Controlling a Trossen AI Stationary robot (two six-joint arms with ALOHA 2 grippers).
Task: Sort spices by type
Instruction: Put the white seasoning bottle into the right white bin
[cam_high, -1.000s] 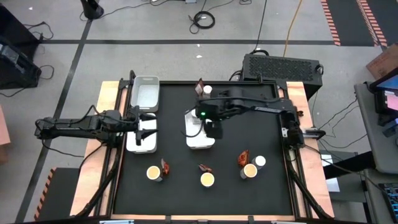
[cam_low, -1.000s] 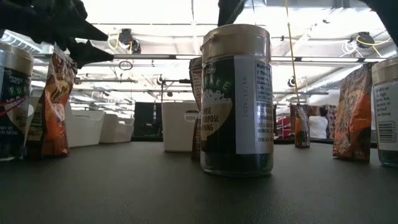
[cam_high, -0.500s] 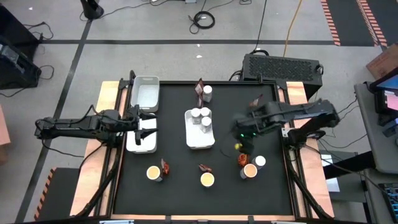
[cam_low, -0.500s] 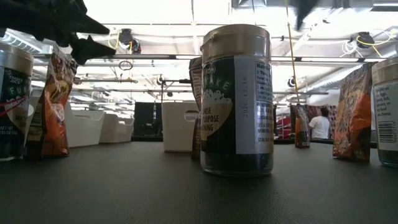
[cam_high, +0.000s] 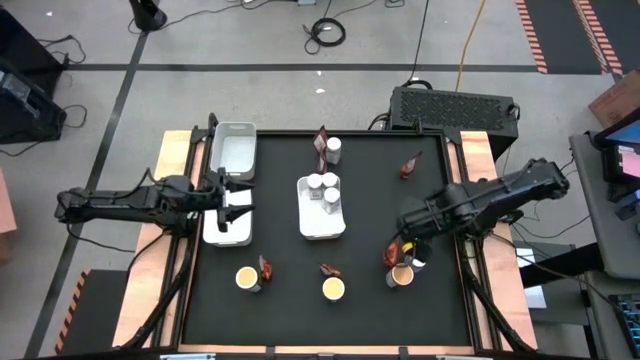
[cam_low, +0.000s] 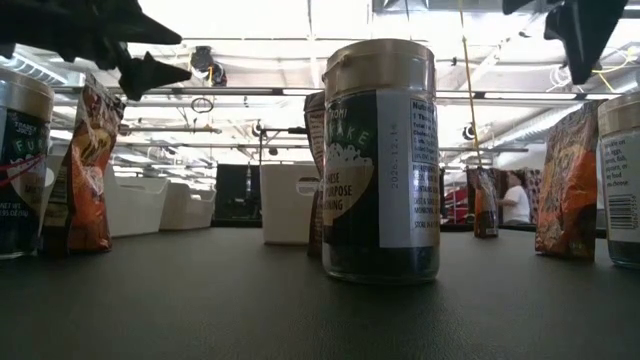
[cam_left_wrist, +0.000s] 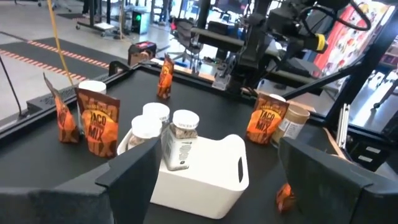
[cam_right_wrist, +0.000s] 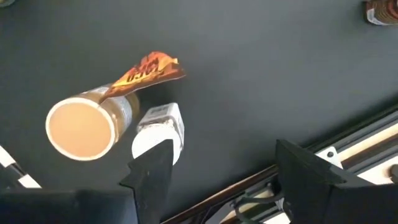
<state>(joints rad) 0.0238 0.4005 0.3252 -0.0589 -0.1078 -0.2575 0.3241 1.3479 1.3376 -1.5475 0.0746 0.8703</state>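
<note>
My right gripper (cam_high: 408, 242) (cam_right_wrist: 230, 180) is open and hovers above a group near the table's right near corner: a white-capped jar (cam_right_wrist: 159, 129) (cam_high: 418, 260), a yellow-orange-topped tub (cam_right_wrist: 81, 129) (cam_high: 402, 275) and a reddish-brown packet (cam_right_wrist: 147, 71) (cam_high: 391, 252) leaning on the tub. It touches none of them. Three white-capped jars (cam_high: 325, 186) (cam_left_wrist: 168, 127) stand in the middle white tray (cam_high: 322, 225). My left gripper (cam_high: 238, 197) (cam_left_wrist: 230, 180) is open and waits above the left tray (cam_high: 226, 232).
At the far edge stand a packet (cam_high: 320, 143) and a white-capped jar (cam_high: 334, 146); a lone packet (cam_high: 410, 165) stands far right. Along the near edge are a tub with a packet (cam_high: 252, 276), a packet (cam_high: 330, 270) and a tub (cam_high: 333, 289). An empty tray (cam_high: 234, 150) sits far left.
My right gripper has drawn away from the middle tray, toward the table's right and near edges, and now hangs over the jar, tub and packet there. The three jars in the middle tray have come into view behind it.
</note>
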